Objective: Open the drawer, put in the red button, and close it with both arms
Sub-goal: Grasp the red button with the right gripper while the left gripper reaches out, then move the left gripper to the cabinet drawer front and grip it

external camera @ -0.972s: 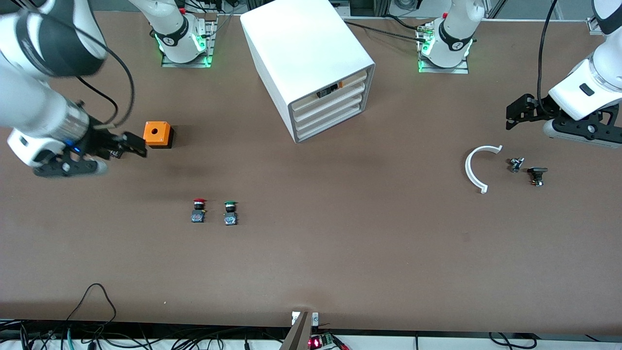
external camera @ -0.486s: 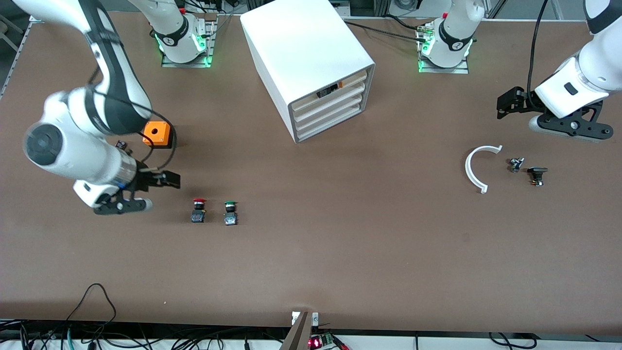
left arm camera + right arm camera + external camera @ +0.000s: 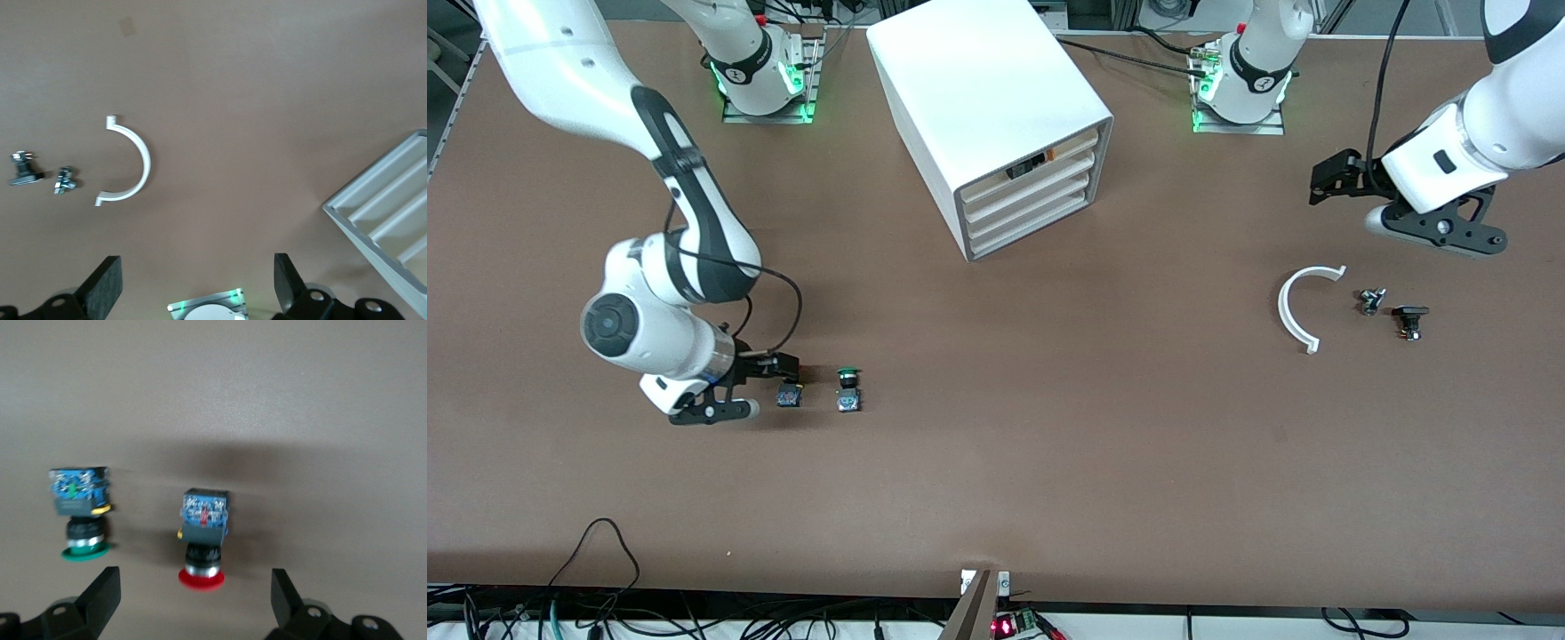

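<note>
The red button (image 3: 787, 396) lies on its side on the table, beside the green-capped twin (image 3: 848, 392). My right gripper (image 3: 786, 365) is open and low over the red button, covering its cap in the front view. In the right wrist view the red button (image 3: 203, 533) lies between my open right gripper (image 3: 193, 600) fingers, with the green button (image 3: 80, 513) apart from it. The drawer (image 3: 1032, 185), second of four, is shut in the white cabinet (image 3: 978, 80). My left gripper (image 3: 1323, 180) is open and empty, in the air over the table toward the left arm's end; it also shows in the left wrist view (image 3: 195, 283).
A white curved piece (image 3: 1291, 311) and two small dark parts (image 3: 1371, 300) (image 3: 1408, 320) lie toward the left arm's end. The left wrist view shows the curved piece (image 3: 130, 160) and the cabinet's drawer fronts (image 3: 387, 213). Cables hang along the table's front edge.
My right arm swung from beside the orange box toward the front camera and came down over the red button. My left gripper shifted toward the cabinet.
</note>
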